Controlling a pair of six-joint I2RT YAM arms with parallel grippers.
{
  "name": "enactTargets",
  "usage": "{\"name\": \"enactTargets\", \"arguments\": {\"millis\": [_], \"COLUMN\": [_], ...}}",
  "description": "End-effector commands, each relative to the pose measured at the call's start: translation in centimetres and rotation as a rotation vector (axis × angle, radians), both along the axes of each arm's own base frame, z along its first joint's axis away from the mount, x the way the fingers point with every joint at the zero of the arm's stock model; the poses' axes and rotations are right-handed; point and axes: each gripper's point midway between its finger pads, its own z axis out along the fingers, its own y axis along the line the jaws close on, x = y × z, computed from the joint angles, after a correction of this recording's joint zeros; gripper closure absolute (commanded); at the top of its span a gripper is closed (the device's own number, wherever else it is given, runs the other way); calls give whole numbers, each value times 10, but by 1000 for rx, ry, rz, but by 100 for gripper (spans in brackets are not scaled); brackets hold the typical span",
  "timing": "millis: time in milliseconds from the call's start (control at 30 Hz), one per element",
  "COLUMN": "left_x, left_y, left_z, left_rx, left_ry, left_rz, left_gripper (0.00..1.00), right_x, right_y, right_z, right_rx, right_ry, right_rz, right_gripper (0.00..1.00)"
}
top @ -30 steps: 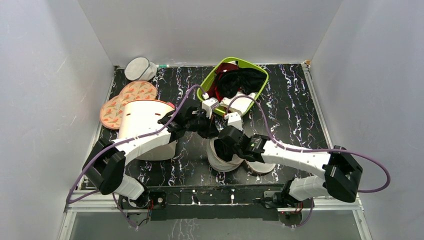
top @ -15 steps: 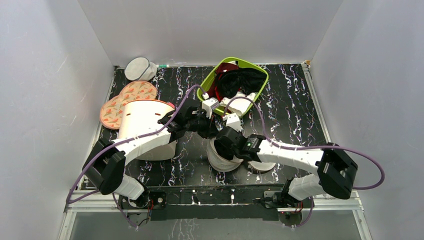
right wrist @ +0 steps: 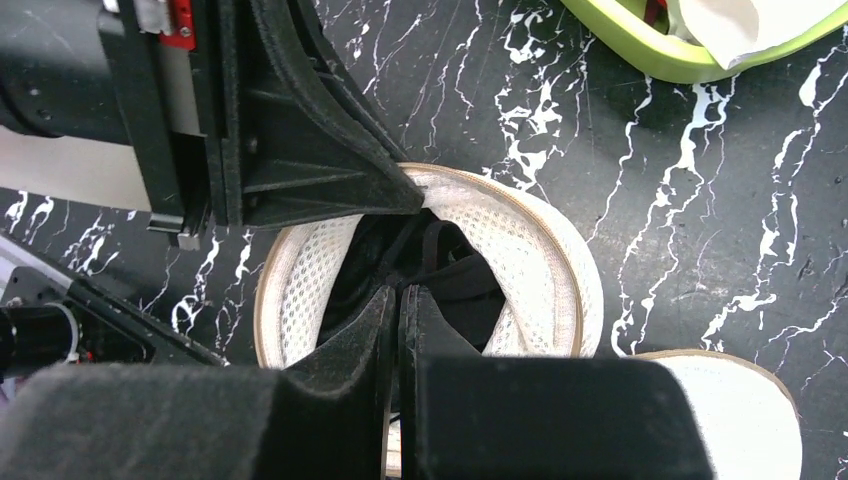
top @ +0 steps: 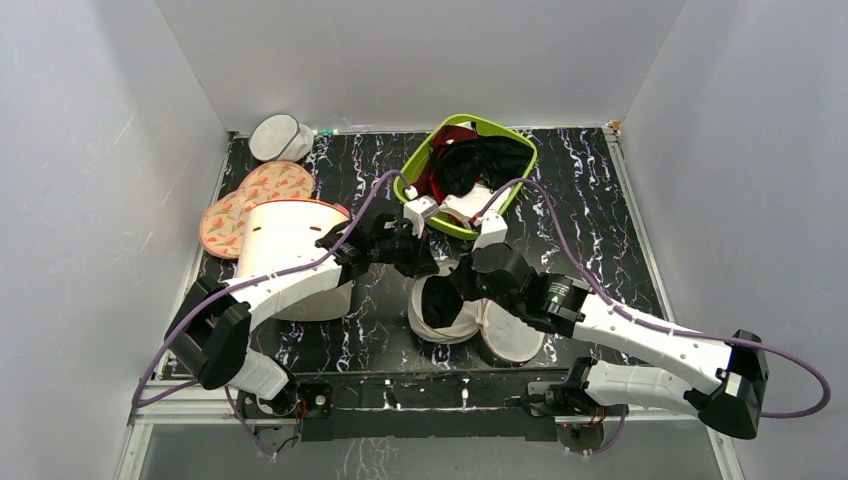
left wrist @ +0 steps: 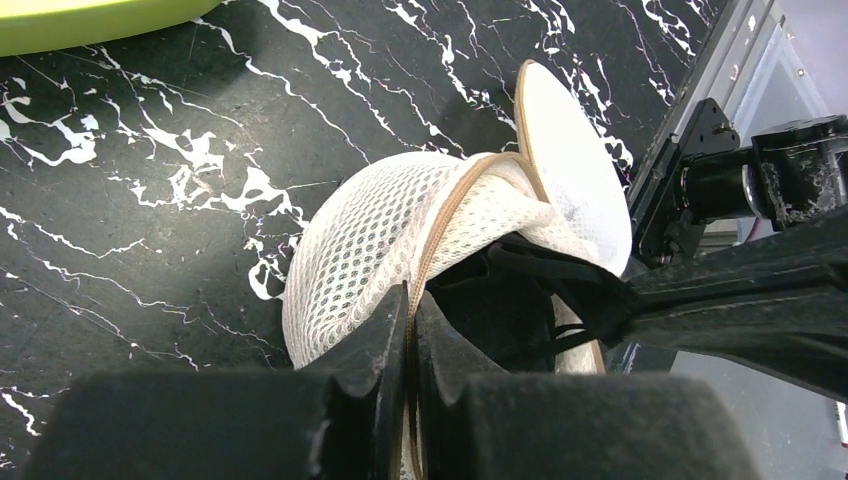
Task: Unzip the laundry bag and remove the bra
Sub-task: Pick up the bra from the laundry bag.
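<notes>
The laundry bag point(top: 420, 322) is an off-white mesh pouch lying open mid-table. Its lid point(top: 512, 340) is flipped down to the right. It also shows in the left wrist view point(left wrist: 370, 240) and the right wrist view point(right wrist: 530, 260). My left gripper point(top: 425, 265) is shut on the bag's tan zip rim point(left wrist: 440, 225) at its far side. My right gripper point(top: 462, 290) is shut on dark cloth with thin black straps point(right wrist: 450, 270) in the bag's mouth, which I take for the bra point(left wrist: 500, 300). The cloth is stretched towards the right fingers point(left wrist: 720, 300). No orange cup shows there.
A green basket point(top: 420, 165) behind the bag holds a black garment point(top: 485, 160) and dark red cloth point(top: 450, 135). A large cream cylinder point(top: 285, 250) lies at the left. Behind it are two orange patterned rounds point(top: 250, 200) and a greyer mesh pouch point(top: 275, 137).
My right arm has swung out to the right and its gripper has drawn back over the bag's right side. The bag's mouth stands wider, with more dark cloth showing. The left arm has held still.
</notes>
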Motion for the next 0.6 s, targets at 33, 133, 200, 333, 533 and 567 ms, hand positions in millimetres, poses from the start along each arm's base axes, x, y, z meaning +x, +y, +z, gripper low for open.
{"name": "enactTargets", "arguments": {"millis": [33, 133, 200, 333, 533, 567], "left_x": [3, 3, 3, 3, 7, 8], "left_y": [-1, 0, 0, 1, 5, 6], "left_z": [30, 31, 32, 33, 36, 37], "left_rx": [-36, -36, -34, -35, -26, -22], "left_ry": [-76, -81, -84, -87, -100, -106], "left_rz": [-4, -2, -1, -1, 29, 38], "left_gripper": [93, 90, 89, 90, 99, 99], "right_x": [-2, -6, -8, -13, -13, -9], "right_y": [10, 13, 16, 19, 10, 7], "right_z": [57, 86, 102, 131, 142, 128], "right_rx": [148, 233, 289, 374, 380, 355], "right_ry": [-58, -86, -98, -116, -168, -157], "right_rz": [30, 47, 58, 79, 72, 46], "right_gripper": [100, 100, 100, 100, 100, 100]}}
